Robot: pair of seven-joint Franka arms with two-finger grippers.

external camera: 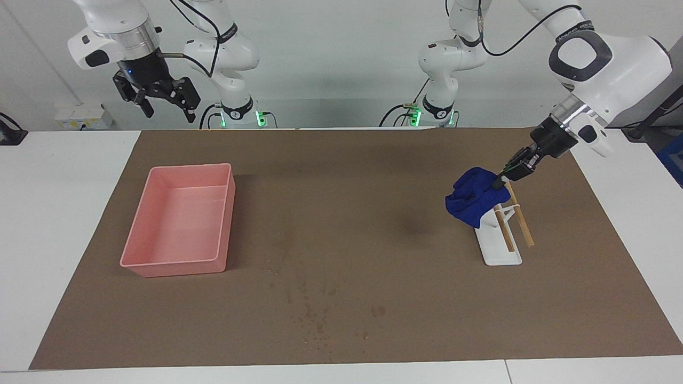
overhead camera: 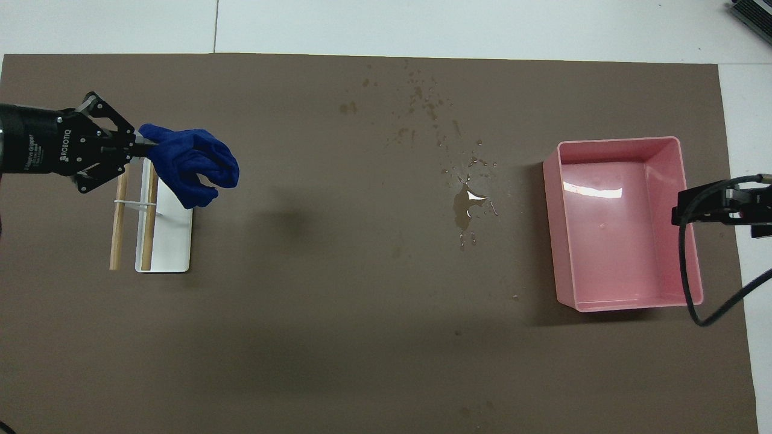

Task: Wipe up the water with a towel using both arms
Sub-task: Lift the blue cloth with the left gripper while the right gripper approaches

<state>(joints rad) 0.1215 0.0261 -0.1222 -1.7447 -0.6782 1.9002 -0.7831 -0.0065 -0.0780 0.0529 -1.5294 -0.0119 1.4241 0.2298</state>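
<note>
Brown matting covers the table. Over the white rack, the left gripper is pinched tight on one corner of the towel, which hangs clear. The right gripper waits, spread wide, above the pink bin. With so slim a hold, the towel may slip before reaching the water.

"ROBOTIQ" on left pincer body; rest unreadable.

The left gripper hangs raised near the left arm's end of the table, fingertips pinched together. The right gripper waits high over its own end, fingers spread.
</note>
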